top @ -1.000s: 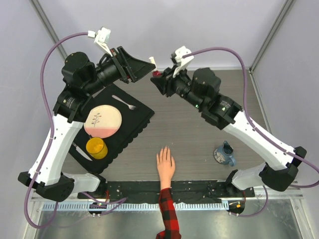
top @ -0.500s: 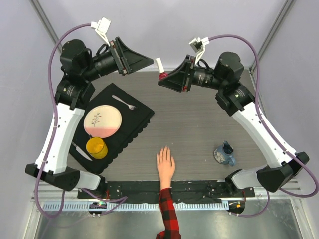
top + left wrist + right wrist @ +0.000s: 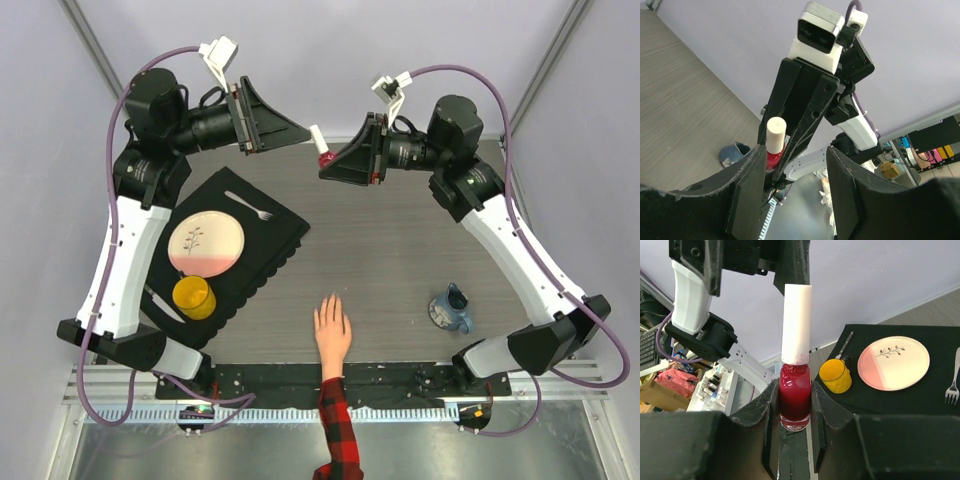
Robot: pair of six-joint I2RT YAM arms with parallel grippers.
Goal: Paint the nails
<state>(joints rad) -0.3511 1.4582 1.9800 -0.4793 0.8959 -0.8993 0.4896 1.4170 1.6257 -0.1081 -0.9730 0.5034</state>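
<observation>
Fingers (image 3: 747, 195) of the left hand (image 3: 303, 128) stand partly open and empty, raised over the far tabletop (image 3: 400, 250). Just right of them, the right hand (image 3: 794, 412) is clamped on a red polish bottle (image 3: 794, 397). Its white cap (image 3: 796, 322) points toward the left hand, off-centre in that gap. The nails (image 3: 330, 303) lie well nearer, on the pale hand (image 3: 332, 330) at the near edge.

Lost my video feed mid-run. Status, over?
Left pincer open, empty. Right pincer shut on polish bottle, white cap on. Hand flat on table, near edge; nails not yet reached. Nothing lies between.
</observation>
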